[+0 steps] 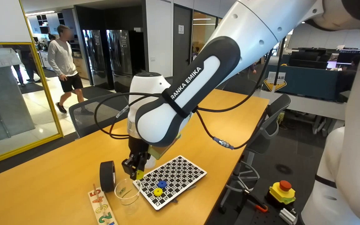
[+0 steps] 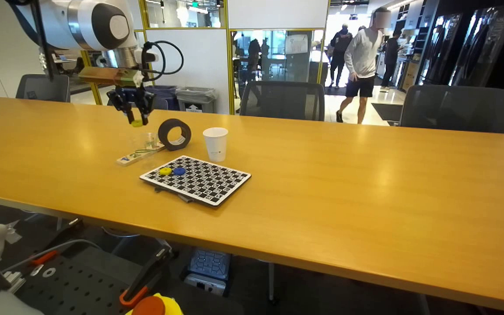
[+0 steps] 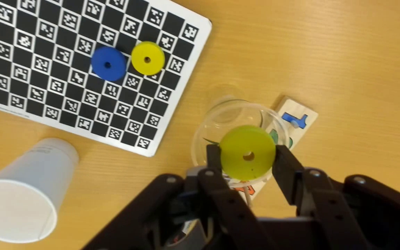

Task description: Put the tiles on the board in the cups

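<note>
Foremost in the wrist view: one black gripper (image 3: 248,154), by whose two fingers a yellow tile (image 3: 247,144), holed at the middle, was clamped at nine and three o'clock.

Next below: one clear cup (image 1: 129,201), upright. The tile was seen within its rim outline in the wrist view, higher than it in both exterior views; exact centring could not be told.

Step in hand, as judged: a drop into the clear cup. For this to be done well, the tile was to be centred over the mouth, then lowered straight to rim level. Release was best made low and only as wide as needed, lest so light a cup be tipped by the fingers.

Just beside that cup, in an exterior view: number strip (image 1: 102,207) at its nine o'clock; roll of black tape (image 1: 105,176), stood on edge, between ten and eleven.

From the held tile, wrist view: at ten o'clock, one checkered board (image 3: 76,78), on which a blue tile (image 3: 108,63) and a second yellow tile (image 3: 148,59) were laid side by side, neither yet cupped; at nine o'clock, one white cup (image 3: 43,170), upright.
</note>
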Controlling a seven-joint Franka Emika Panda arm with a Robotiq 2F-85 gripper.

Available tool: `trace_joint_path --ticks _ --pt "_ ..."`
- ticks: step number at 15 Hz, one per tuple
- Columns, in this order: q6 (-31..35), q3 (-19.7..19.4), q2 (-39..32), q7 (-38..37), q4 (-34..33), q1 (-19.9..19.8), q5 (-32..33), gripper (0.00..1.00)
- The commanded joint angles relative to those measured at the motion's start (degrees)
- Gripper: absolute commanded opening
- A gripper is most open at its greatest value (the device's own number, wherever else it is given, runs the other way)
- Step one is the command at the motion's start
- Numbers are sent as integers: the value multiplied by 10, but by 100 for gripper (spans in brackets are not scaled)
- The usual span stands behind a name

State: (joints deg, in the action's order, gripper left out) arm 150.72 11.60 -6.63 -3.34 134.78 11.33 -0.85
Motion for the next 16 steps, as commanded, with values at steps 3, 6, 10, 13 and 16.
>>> trace_joint_path --ticks 3,6,10,13,16 --pt "-14 21 -51 25 -63 7 -44 22" --pt "-19 21 -79 22 -86 6 -45 22" --pt "-25 18 -109 20 -108 4 -41 22" --pt "-29 15 -125 19 -121 1 -41 22" --pt "-37 9 -134 9 -129 1 -35 29"
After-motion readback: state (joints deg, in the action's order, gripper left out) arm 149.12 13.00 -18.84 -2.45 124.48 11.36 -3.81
